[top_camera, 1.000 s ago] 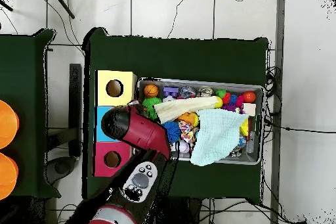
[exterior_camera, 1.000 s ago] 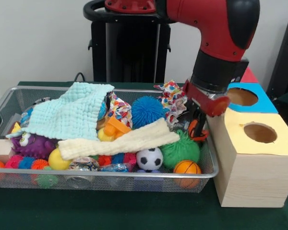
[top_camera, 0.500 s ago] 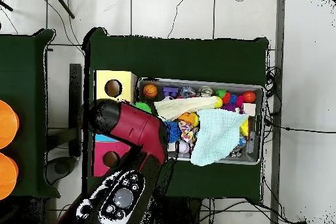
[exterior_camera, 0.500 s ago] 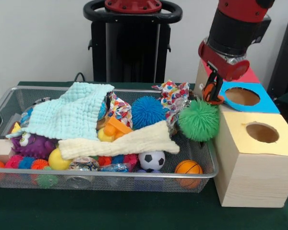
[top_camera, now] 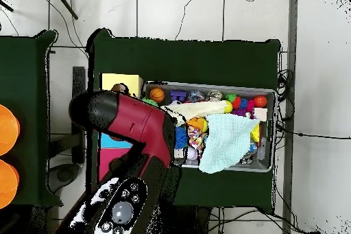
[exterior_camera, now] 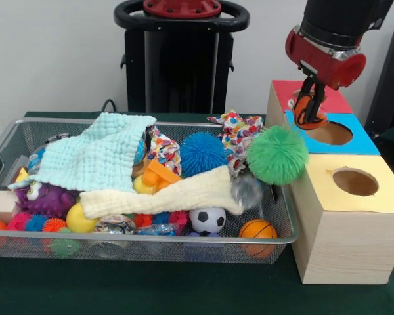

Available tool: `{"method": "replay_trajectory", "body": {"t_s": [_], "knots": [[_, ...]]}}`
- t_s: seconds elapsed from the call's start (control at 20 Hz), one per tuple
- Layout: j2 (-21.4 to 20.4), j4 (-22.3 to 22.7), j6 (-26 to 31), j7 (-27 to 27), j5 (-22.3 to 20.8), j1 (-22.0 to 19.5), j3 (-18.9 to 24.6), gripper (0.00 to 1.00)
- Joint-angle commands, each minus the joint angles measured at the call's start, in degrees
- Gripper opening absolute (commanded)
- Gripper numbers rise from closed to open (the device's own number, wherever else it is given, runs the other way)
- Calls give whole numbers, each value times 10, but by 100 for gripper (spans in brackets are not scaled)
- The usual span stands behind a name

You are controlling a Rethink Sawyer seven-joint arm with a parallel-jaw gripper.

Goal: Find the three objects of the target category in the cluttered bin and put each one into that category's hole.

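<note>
The claw [exterior_camera: 310,110] is hanging over the blue-topped box [exterior_camera: 354,139], just beside its hole, and it is clenched. The green spiky ball [exterior_camera: 278,155] is hanging from it, against the near upper corner of the yellow-topped box [exterior_camera: 328,223] and above the wire bin's [exterior_camera: 184,239] end. The basketball [exterior_camera: 257,230] and soccer ball [exterior_camera: 204,219] are lying in the bin beside that box.

Gripper [exterior_camera: 310,110] over blue box top [exterior_camera: 354,141], green spiky ball [exterior_camera: 278,155] in mid-air beside mesh bin [exterior_camera: 184,241].
</note>
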Motion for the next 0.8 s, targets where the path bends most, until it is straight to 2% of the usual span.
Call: {"method": "replay_trajectory", "body": {"t_s": [0.05,0.65,0.8], "knots": [[8,-29,36,122,-7,-25,30,0],[16,-14,-15,80,-5,-60,62,0],[19,-12,-40,43,-9,-85,80,0]]}}
